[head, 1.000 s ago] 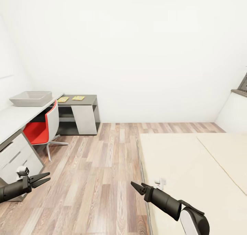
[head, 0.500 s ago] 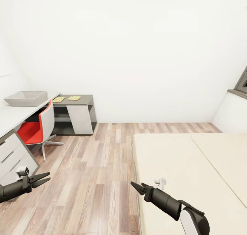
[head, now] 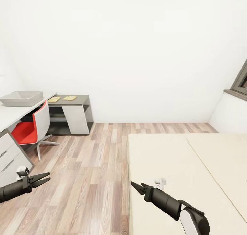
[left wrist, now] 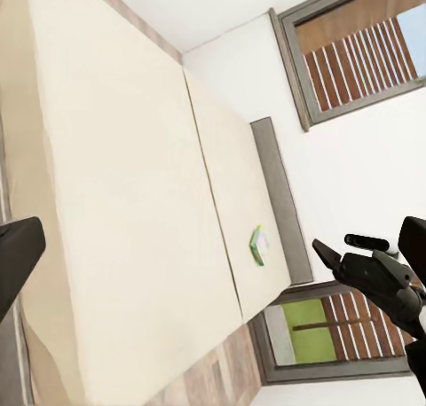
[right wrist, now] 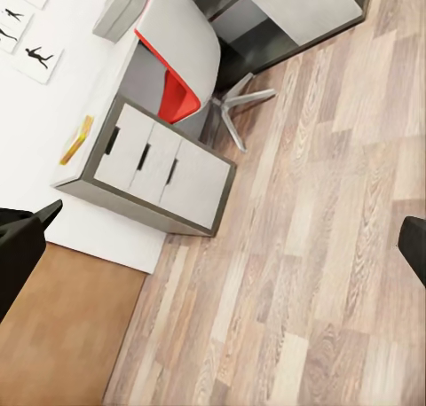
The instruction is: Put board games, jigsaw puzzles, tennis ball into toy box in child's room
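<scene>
Along the left wall runs a pale bench [head: 7,116] carrying the grey toy box [head: 21,98], an open tray-like bin sitting near the far end of its top. Beyond it, a lower dark-topped desk [head: 80,99] stands against the far wall, and two yellow jigsaw puzzles [head: 62,98] lie flat on it side by side, well apart from the toy box. A red-and-white chair [head: 32,125] is tucked between bench and desk, over a wood-plank floor [head: 92,166]. To the right spreads the cream bed [head: 178,173]; from the left wrist camera a small green-and-white board game [left wrist: 258,245] rests on it near the headboard end. The left end effector [head: 40,179] hangs low over the floor by the bench drawers, its fingers spread and holding nothing. The right end effector [head: 137,187] hovers at the bed's near edge, fingers likewise apart and empty.
</scene>
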